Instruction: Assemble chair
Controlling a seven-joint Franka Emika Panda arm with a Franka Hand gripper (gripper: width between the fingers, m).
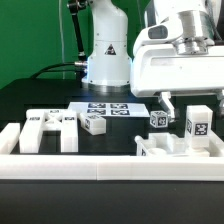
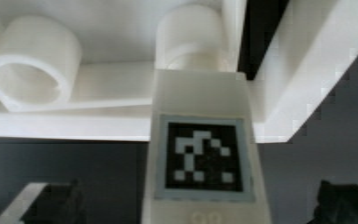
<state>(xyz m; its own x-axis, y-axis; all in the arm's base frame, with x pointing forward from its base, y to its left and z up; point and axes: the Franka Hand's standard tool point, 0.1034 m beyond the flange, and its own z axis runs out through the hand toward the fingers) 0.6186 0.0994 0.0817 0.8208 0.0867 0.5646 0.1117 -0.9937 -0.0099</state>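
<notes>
Wrist view | claw [image 2: 194, 203] spread wide | upright chair piece [image 2: 202, 150] between fingers, touching neither

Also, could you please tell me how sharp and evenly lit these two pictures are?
Exterior view: fairly sharp, but the white chair parts wash out against the black table, with little surface detail. Wrist view: the tagged piece sits very close and is blurred, its marker edges smeared, and the white surfaces behind it glare.
</notes>
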